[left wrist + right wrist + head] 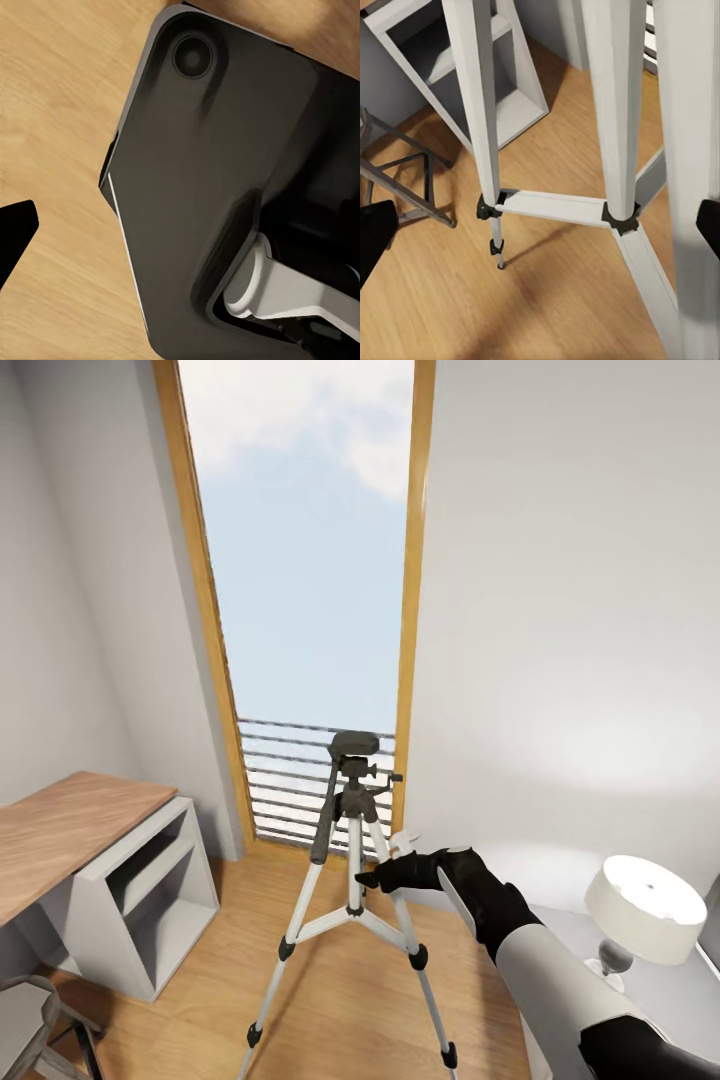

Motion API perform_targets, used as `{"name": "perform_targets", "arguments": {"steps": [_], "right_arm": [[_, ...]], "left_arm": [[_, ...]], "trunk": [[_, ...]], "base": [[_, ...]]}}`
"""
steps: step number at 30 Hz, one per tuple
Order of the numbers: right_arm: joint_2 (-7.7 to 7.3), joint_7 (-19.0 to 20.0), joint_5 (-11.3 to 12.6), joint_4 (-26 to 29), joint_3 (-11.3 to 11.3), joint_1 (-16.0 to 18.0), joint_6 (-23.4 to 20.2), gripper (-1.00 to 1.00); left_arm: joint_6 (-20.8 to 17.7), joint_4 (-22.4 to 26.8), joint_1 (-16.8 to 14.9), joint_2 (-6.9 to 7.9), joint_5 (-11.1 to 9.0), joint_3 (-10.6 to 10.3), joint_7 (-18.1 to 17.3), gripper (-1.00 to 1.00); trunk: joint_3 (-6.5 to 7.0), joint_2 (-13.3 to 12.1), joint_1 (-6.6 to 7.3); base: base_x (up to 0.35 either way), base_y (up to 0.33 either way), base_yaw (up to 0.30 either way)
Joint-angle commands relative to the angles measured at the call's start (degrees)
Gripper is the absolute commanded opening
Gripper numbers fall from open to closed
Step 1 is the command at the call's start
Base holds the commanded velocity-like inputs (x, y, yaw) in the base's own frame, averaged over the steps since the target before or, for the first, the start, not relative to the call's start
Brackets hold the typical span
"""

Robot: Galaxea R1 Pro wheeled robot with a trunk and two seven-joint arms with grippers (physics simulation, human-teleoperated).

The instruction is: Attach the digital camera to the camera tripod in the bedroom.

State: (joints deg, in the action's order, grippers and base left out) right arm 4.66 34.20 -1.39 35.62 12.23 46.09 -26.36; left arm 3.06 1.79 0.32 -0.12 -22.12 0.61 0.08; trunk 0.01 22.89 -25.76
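Head view: the camera tripod [350,880] is standing on the wood floor [330,1010] before the tall window [310,560], no digital camera sitting on its head; the right gripper [385,872] is reaching beside a leg, its opening unclear; left wrist view: a dark body, perhaps the robot's base [202,195], is blocking most; right wrist view: fingertips [375,232] are spreading wide, holding nothing.

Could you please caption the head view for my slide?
Right gripper reaches the camera tripod before a tall window.

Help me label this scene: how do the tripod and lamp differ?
The tripod stands on the floor on three silver legs; the lamp sits on a grey surface on one stem. The tripod has a black head, the lamp a white drum shade. Both stand upright.
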Motion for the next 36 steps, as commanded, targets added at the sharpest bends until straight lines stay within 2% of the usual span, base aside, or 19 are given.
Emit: {"name": "perform_targets", "arguments": {"steps": [1,12,36], "right_arm": [[0.0,0.07,-0.16,0.05,-0.01,-0.01,-0.28,1.0],[0.0,-2.04,-0.17,-0.02,-0.01,0.01,0.11,1.0],[0.21,-9.34,0.37,-2.05,-0.01,0.0,5.09,1.0]], "left_arm": [[0.1,0.06,0.03,0.0,-0.26,0.03,0.01,1.0],[0.1,0.06,0.03,0.0,-0.27,0.06,0.01,1.0],[0.1,0.06,0.03,-0.03,-0.26,0.09,0.01,1.0]], "trunk": [[-0.01,0.03,-0.02],[-0.01,0.03,-0.02],[-0.01,0.03,-0.02]], "base": [[0.0,0.002,0.0],[0.0,0.0,0.0],[0.0,0.0,0.0]]}}
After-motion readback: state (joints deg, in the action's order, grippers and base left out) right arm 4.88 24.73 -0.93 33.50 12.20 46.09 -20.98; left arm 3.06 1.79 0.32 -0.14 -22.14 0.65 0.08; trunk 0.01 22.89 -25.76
